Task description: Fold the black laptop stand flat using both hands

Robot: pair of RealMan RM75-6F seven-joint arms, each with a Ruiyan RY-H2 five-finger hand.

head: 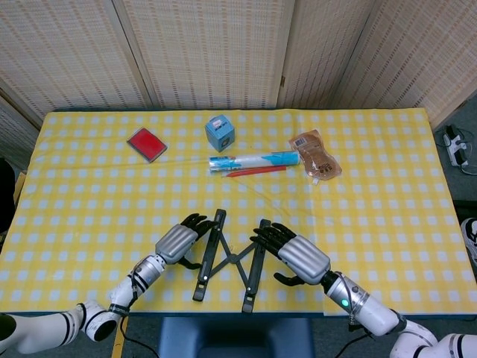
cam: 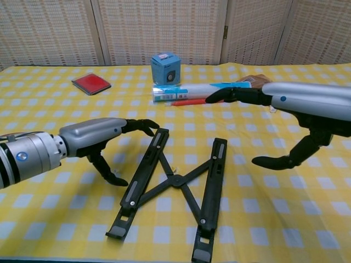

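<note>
The black laptop stand (head: 229, 259) lies on the tabletop (head: 387, 209) near its front edge, directly between the two hands, its two long bars running roughly front to back and joined by crossed links in the middle. The bars are not yet together: a gap remains between them, narrower at the far ends than it would be if fully spread, so the fold looks partly done. The left hand (head: 179, 242) sits just outside the left bar with fingertips at its far end, fingers loosely curled and holding nothing. The right hand (head: 294, 255) sits just outside the right bar, fingers extended toward its far end, also holding nothing; whether it actually touches the bar I cannot tell. Each hand is thus nearest its own bar, and the closing push should run crosswise, each bar driven inward toward the other.
</note>
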